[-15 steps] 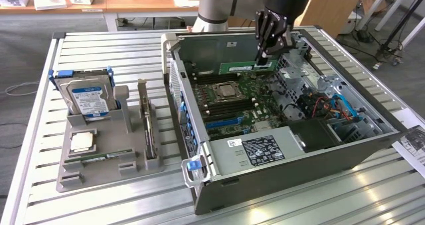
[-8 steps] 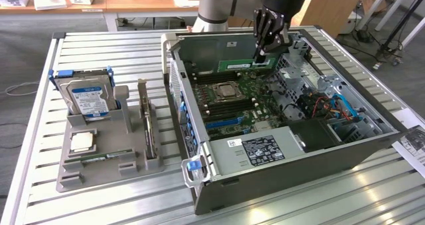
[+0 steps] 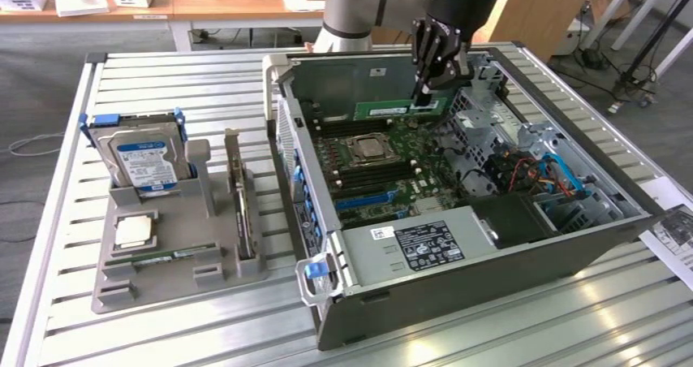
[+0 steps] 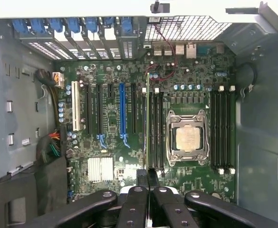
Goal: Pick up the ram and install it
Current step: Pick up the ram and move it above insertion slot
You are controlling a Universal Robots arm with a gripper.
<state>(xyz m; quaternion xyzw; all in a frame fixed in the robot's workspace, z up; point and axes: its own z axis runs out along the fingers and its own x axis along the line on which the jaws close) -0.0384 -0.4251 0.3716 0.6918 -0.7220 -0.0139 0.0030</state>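
The ram (image 3: 390, 107) (image 4: 147, 123) is hanging in the upper middle of the exterior view, inside the open computer case (image 3: 466, 286) and close to its far wall. It is lying level along its length, a narrow green strip. In the wrist view it is showing edge-on as a thin line running away from the fingertips.

The gripper (image 3: 426, 99) (image 4: 148, 183) is pinching it, with the jaws drawn in tight on the thin board. Most of the stick is reaching out to the exterior view's left of the fingers (image 4: 135, 204).

In the wrist view the stick is lining up along the bank of memory slots (image 4: 157, 128) just beside the processor socket (image 4: 187, 138) (image 3: 372, 148). Whether its lower edge is touching a slot, I cannot tell. A second bank of dark slots (image 4: 222, 128) is sitting on the other side of the socket.

The green motherboard (image 3: 423, 172) (image 4: 110, 142) is lying flat on the case floor. The grey power supply (image 3: 428, 241) is sitting at the near end of the case in the exterior view.

At the exterior view's left, well apart from the case, a grey parts holder (image 3: 162, 278) is resting on the slatted metal table (image 3: 65, 221). It is carrying an upright hard drive (image 3: 141, 160), a square silver chip (image 3: 132, 231) lying flat and a tall expansion card (image 3: 236, 196) standing on edge.
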